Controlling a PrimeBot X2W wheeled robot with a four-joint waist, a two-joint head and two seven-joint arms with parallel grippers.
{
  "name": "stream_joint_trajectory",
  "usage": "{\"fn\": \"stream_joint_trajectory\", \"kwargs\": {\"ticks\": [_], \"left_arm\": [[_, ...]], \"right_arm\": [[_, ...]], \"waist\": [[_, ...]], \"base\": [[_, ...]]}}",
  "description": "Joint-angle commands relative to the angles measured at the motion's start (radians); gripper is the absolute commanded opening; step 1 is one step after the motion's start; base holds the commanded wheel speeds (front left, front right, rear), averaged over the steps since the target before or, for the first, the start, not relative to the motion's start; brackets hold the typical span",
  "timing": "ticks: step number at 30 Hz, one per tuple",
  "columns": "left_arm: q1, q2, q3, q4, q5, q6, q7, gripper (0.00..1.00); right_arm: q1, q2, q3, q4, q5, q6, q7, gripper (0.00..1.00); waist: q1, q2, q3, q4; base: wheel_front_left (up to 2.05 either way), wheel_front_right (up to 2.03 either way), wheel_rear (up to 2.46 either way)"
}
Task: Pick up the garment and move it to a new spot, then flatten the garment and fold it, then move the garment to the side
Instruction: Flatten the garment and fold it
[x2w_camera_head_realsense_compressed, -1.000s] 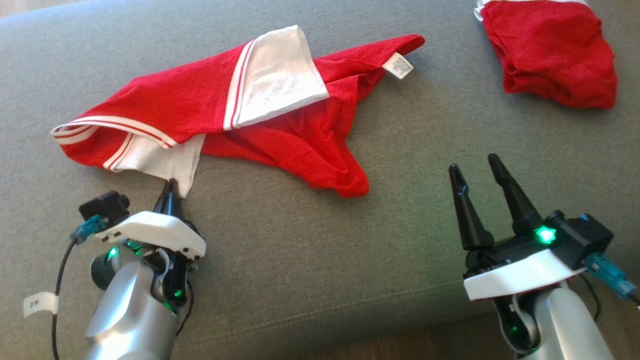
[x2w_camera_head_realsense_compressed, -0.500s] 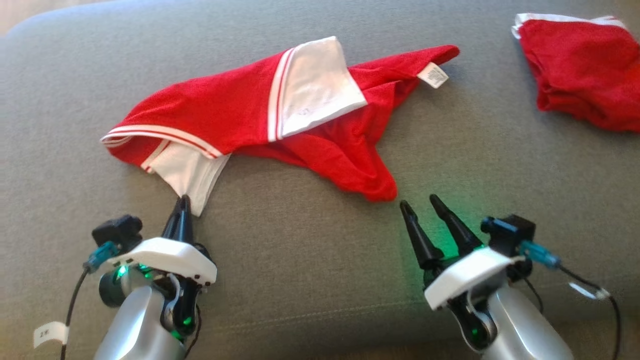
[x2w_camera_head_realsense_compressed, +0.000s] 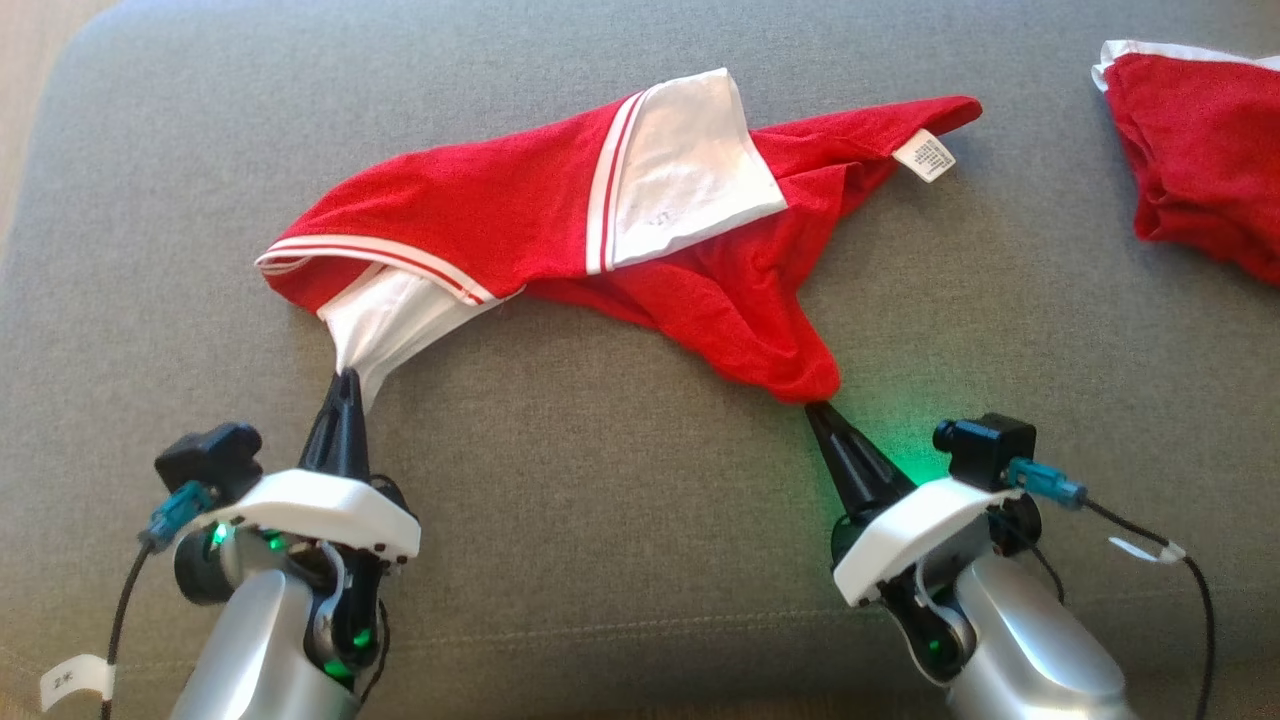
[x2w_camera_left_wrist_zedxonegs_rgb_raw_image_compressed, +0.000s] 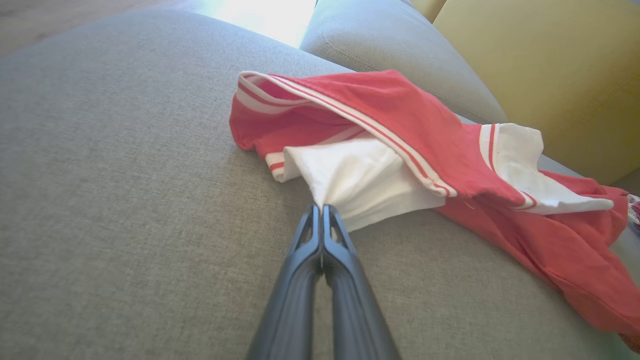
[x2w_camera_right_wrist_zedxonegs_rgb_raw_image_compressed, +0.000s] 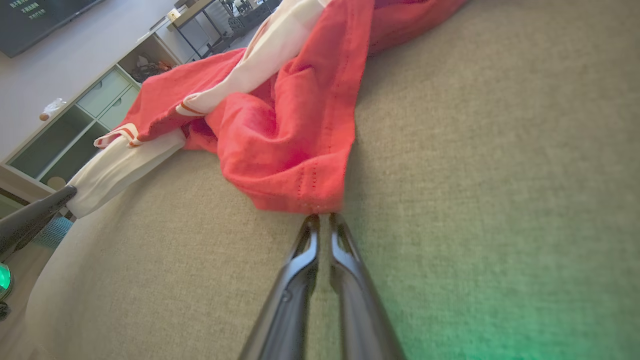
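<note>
- Lying crumpled on the grey sofa cushion (x2w_camera_head_realsense_compressed: 600, 520), the red-and-white garment (x2w_camera_head_realsense_compressed: 480, 210) stretches between the two arms.
- The left jaws are clenched on its white sleeve (x2w_camera_head_realsense_compressed: 385, 320), and the cloth gathers to a point at their tips.
- The right jaws stand nearly together, tips touching the red hem corner (x2w_camera_head_realsense_compressed: 810, 380). I cannot tell whether cloth is caught.
- A second red garment (x2w_camera_head_realsense_compressed: 1200, 170) lies well apart, far right.

I see a red garment (x2w_camera_head_realsense_compressed: 470, 210) with white panels edged in thin red-and-white stripes and a white label (x2w_camera_head_realsense_compressed: 925, 157). The sofa cushion (x2w_camera_head_realsense_compressed: 620, 520) is plain grey; the other garment (x2w_camera_head_realsense_compressed: 1210, 150) is red, trimmed white.
</note>
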Motion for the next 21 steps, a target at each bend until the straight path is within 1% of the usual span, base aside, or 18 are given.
{"fn": "stream_joint_trajectory", "kwargs": {"ticks": [1,7,9,12,18,21], "left_arm": [[-0.015,0.031,0.039,-0.041,0.003,0.006,0.001,0.0],[-0.01,0.046,0.047,-0.062,-0.002,0.015,0.005,0.0],[-0.005,0.052,0.051,-0.066,-0.004,0.017,0.002,0.0],[0.001,0.056,0.055,-0.068,-0.007,0.018,0.0,0.0],[0.035,0.059,0.075,-0.116,-0.013,0.033,-0.01,0.0],[0.056,0.067,0.085,-0.134,-0.018,0.041,-0.011,0.0]], "right_arm": [[-0.035,0.002,0.024,-0.032,-0.003,0.0,-0.007,0.0],[-0.038,0.002,0.026,-0.053,-0.044,0.0,-0.007,0.0],[-0.032,0.002,0.028,-0.068,-0.071,0.0,-0.007,0.0],[-0.023,0.002,0.021,-0.081,-0.081,0.0,-0.007,0.0],[0.042,0.002,-0.06,-0.161,-0.131,0.0,-0.007,0.0],[0.085,0.002,-0.083,-0.157,-0.141,0.0,-0.007,0.0]], "waist": [[0.0,0.0,0.003,0.0],[0.0,0.0,0.002,-0.005],[0.0,0.0,-0.009,-0.007],[0.0,0.0,-0.021,-0.009],[0.0,0.0,-0.058,-0.016],[0.0,0.0,-0.071,-0.02]], "base": [[0.0,0.0,0.0],[0.0,0.0,0.0],[0.0,0.0,0.0],[0.0,0.0,0.0],[0.0,0.0,0.0],[0.0,0.0,0.0]]}}
